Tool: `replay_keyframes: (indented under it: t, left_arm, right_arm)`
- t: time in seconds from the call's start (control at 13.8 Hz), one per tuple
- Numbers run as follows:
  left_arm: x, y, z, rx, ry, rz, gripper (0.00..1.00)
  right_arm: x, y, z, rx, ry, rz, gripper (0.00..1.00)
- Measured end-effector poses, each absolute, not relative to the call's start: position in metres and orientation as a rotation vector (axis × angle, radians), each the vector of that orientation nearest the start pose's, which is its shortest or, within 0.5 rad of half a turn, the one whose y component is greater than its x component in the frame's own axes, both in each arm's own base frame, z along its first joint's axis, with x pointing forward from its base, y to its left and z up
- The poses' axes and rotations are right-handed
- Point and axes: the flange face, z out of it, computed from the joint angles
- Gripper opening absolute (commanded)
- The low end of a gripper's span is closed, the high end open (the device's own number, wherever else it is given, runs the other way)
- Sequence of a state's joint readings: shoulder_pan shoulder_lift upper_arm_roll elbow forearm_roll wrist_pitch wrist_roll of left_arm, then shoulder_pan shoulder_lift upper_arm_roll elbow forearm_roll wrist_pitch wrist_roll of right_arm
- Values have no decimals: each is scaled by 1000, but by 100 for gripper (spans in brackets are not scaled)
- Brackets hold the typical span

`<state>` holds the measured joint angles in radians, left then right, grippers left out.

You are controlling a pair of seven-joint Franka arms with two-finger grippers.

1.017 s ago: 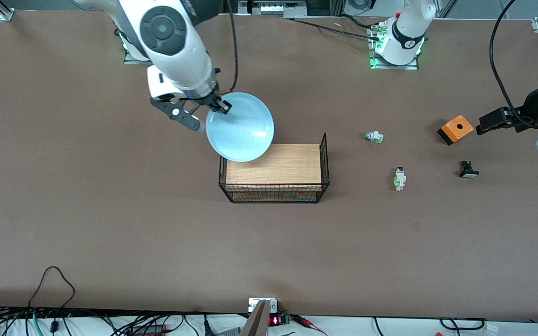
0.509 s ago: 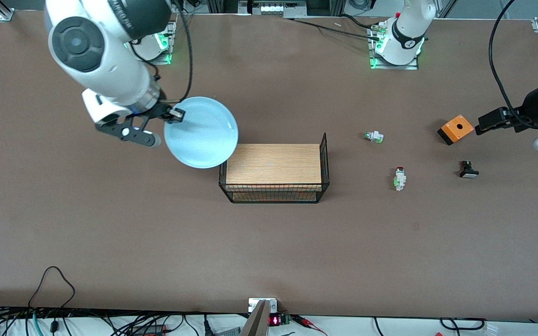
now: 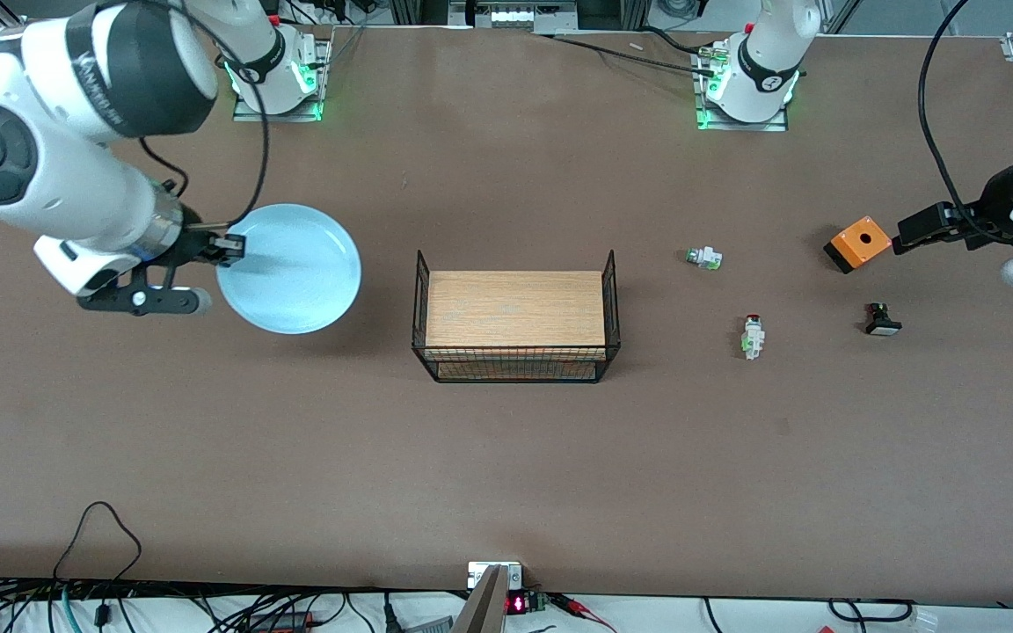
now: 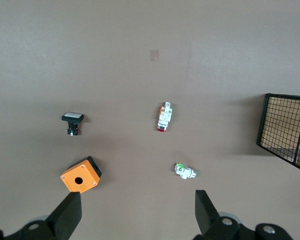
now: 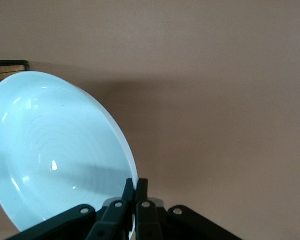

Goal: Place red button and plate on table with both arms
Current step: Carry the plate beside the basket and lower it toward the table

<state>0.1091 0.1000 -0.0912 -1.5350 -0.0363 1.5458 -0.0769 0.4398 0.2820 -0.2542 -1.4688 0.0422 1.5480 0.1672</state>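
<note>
The pale blue plate (image 3: 288, 268) hangs tilted over the brown table (image 3: 506, 457), off the basket toward the right arm's end. My right gripper (image 3: 229, 248) is shut on its rim. The right wrist view shows the plate (image 5: 55, 150) with the gripper (image 5: 135, 184) pinching its edge. The red button (image 3: 752, 337), white with a dark red cap, lies on the table toward the left arm's end. My left gripper (image 3: 915, 230) waits open and empty over the table beside the orange box. In the left wrist view the gripper (image 4: 136, 205) stands wide, apart from the red button (image 4: 163, 116).
A black wire basket with a wooden top (image 3: 515, 308) stands mid-table. Near the left gripper lie an orange box (image 3: 860, 241), a black button (image 3: 882, 321) and a white piece with green bits (image 3: 704, 258). Cables run along the table's near edge.
The right arm has carried the plate from over the basket's top toward the right arm's end of the table. The left arm has not moved.
</note>
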Motion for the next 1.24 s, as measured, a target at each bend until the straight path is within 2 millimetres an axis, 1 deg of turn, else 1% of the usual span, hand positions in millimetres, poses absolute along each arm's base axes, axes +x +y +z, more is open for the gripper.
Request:
replay_keyframes:
  t: [0.07,0.22,0.44,0.58,0.73,0.8,0.94,1.09,1.24]
  left_arm:
    - [580,9,583,-3178,-151,144,100]
    - [580,9,583,-3178,-151,144,100]
    - [580,9,583,-3177,-151,145,100]
    - [580,9,583,-3177,-151,145,100]
    - [580,9,583,-3177,-151,146,100]
    - [580,9,582,-3177,-151,148,100]
    - [579,9,582,-3176,-151,162,100]
    - [579,9,581,-3176,-151,167,100]
    - [578,9,581,-3176,-151,167,100]
  right_arm:
    - [610,125,499,-3191,-62,287,0]
    - [613,109,476,-3186,-115,255,0]
    - [614,90,432,-3175,-206,195,0]
    - [610,76,402,-3172,-265,145,0]
    - [603,54,378,-3164,-324,101,0]
    - [599,42,369,-3160,-348,84,0]
    - [595,25,359,-3155,-384,47,0]
    - [591,17,352,-3152,-418,15,0]
    - [588,16,346,-3150,-438,-10,0]
